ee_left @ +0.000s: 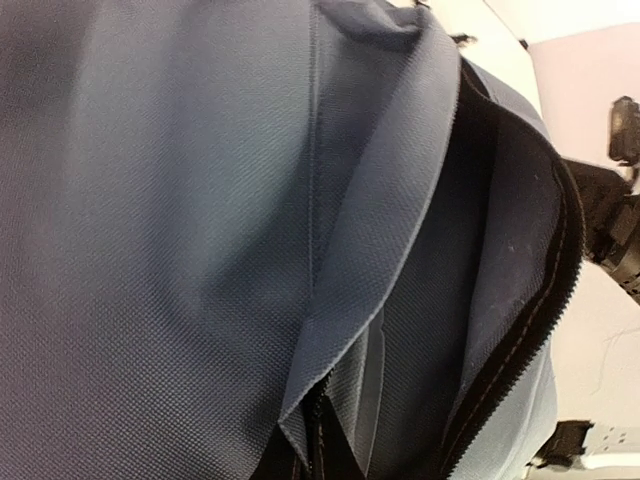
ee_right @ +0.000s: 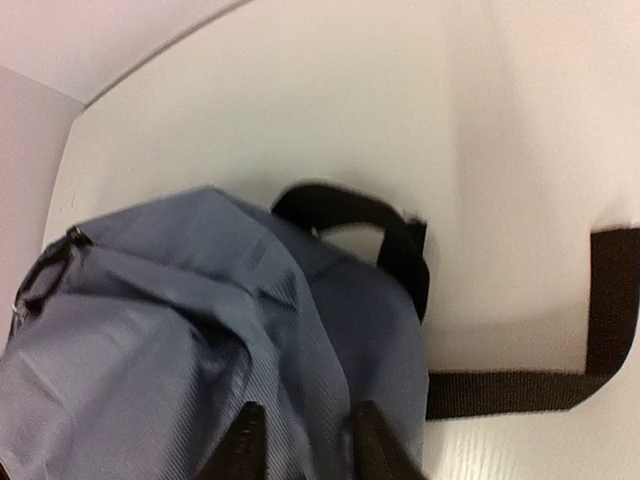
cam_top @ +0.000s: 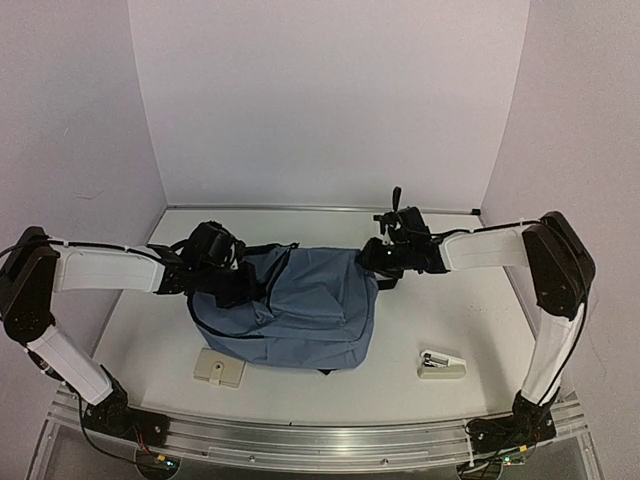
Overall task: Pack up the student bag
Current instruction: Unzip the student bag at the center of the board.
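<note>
The student bag (cam_top: 300, 300) lies in the middle of the table, slate-blue with black trim. My left gripper (cam_top: 222, 268) sits at the bag's upper left edge. In the left wrist view bag fabric (ee_left: 200, 250) fills the frame and the finger tips show at the bottom. A fold of the opening's edge runs down to where the jaws are, and the black zip (ee_left: 540, 330) gapes to the right. My right gripper (cam_top: 378, 258) is over the bag's upper right corner. Its two fingers (ee_right: 245, 445) stand apart, with a ridge of the bag (ee_right: 200, 330) between them.
A flat beige rectangular item (cam_top: 218, 368) lies in front of the bag's left corner. A white stapler (cam_top: 441, 364) lies at the front right. The bag's black carry loop (ee_right: 370, 215) arches from the bag, and a loose black strap (ee_right: 520, 390) trails on the table to the right.
</note>
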`<state>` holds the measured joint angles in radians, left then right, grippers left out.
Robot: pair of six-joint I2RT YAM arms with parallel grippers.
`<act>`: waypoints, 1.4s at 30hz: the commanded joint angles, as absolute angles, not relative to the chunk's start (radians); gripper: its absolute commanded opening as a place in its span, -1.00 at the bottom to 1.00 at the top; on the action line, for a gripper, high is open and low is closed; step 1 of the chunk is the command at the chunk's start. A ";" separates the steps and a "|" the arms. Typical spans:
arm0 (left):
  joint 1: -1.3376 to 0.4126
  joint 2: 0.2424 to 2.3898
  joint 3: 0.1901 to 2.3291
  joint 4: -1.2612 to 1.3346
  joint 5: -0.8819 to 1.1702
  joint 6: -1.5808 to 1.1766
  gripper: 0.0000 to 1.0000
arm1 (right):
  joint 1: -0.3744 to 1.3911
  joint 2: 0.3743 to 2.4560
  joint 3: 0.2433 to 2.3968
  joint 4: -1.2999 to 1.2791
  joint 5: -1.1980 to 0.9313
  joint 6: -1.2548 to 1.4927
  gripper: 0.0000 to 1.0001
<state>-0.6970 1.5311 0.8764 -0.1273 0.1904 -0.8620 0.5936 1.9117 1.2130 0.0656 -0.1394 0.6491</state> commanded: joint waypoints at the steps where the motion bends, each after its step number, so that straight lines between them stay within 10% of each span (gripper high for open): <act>1: -0.713 1.532 0.830 0.007 0.176 -0.983 -1.00 | 0.582 1.823 1.309 -0.014 -0.024 0.591 0.24; 17: -0.746 1.618 0.827 0.202 0.220 -1.062 -1.00 | 1.009 1.956 1.740 -0.481 0.509 0.685 0.47; 34: -0.772 1.646 0.841 0.199 0.189 -1.066 -1.00 | 1.086 2.322 2.158 -0.839 0.715 0.731 0.54; 42: -0.772 1.641 0.828 0.188 0.160 -1.077 -0.99 | 1.086 2.299 2.149 -0.842 0.714 0.736 -0.57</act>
<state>-0.7547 1.6245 0.8280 0.1886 0.1696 -1.0671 1.0836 2.3177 2.1193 -0.8081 0.6704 0.7201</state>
